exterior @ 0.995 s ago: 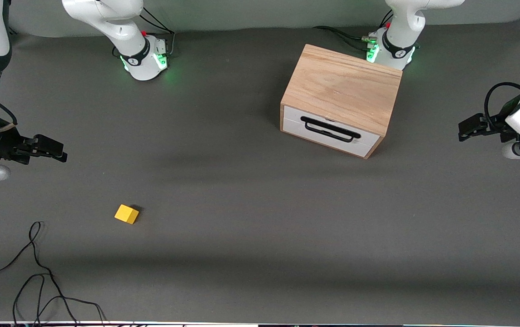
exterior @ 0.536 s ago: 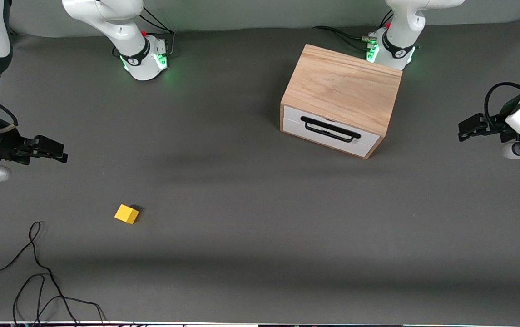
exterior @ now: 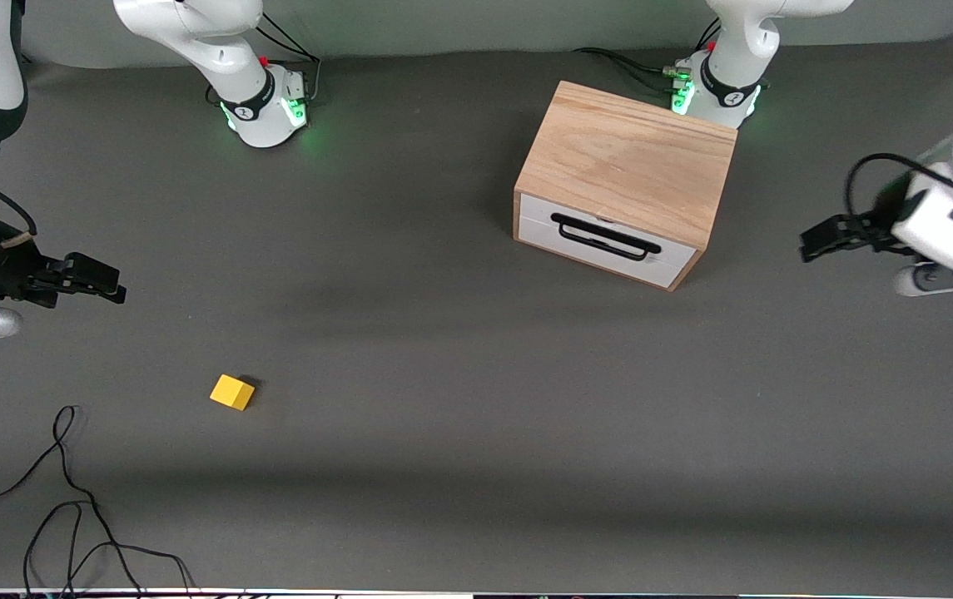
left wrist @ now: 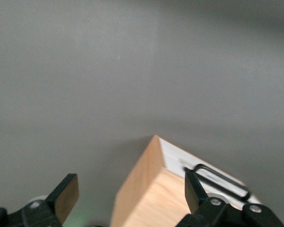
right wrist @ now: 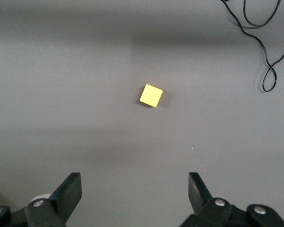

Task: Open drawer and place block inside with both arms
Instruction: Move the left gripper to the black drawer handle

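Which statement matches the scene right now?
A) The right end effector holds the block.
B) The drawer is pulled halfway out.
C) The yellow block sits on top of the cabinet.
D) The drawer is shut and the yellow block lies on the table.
D: the drawer front sits flush in the cabinet, and the yellow block lies alone on the table, away from both open end effectors.

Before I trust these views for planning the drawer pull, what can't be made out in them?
- Inside the drawer: front view, shut, hidden by its white front.
- Cabinet: left wrist view, cut off by the frame edge and partly covered by the left hand.
- Black cable: front view, runs off the frame edge.
- Right hand: front view, side-on, finger gap unreadable; right wrist view shows it open.
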`<state>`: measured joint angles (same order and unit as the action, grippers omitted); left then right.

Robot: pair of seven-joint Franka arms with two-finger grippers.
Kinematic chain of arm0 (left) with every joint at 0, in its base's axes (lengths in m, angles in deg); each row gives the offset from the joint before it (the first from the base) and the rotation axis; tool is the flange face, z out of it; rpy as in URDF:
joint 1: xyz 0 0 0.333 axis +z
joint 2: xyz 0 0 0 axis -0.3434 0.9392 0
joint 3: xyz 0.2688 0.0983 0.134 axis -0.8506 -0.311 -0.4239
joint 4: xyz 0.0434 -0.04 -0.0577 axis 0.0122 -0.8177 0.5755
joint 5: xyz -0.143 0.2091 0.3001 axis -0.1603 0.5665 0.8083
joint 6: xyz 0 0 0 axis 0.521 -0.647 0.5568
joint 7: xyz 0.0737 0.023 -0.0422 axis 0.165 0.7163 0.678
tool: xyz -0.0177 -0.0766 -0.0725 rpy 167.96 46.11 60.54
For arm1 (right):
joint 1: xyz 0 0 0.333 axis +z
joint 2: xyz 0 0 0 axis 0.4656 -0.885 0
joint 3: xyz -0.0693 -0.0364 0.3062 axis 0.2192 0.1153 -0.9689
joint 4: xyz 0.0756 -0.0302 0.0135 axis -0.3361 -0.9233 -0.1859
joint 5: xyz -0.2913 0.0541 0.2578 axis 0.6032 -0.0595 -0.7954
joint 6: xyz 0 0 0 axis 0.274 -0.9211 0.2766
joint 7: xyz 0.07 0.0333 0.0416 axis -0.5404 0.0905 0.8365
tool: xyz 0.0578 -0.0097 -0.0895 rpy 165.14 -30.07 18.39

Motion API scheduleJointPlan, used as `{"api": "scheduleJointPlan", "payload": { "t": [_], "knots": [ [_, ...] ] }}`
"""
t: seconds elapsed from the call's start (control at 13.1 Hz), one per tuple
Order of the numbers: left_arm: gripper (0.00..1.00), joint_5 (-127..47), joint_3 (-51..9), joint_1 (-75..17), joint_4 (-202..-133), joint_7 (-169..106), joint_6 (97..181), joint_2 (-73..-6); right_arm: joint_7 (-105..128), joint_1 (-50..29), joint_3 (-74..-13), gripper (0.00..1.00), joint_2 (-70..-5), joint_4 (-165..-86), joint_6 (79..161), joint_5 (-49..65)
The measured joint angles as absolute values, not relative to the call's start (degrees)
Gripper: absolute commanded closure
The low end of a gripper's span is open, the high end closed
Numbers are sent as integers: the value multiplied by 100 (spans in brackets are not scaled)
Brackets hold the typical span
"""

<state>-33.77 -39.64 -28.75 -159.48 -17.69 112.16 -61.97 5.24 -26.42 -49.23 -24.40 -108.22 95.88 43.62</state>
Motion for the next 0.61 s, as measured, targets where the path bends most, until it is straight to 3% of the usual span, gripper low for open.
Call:
{"api": "scheduleJointPlan", "payload": {
  "t": [0.61],
  "knots": [
    [0, -3435, -3908, -4730, -15974, 3476, 11751, -5632, 524, -2676, -4903, 0, -2442, -10913, 9775, 4361]
  ]
}}
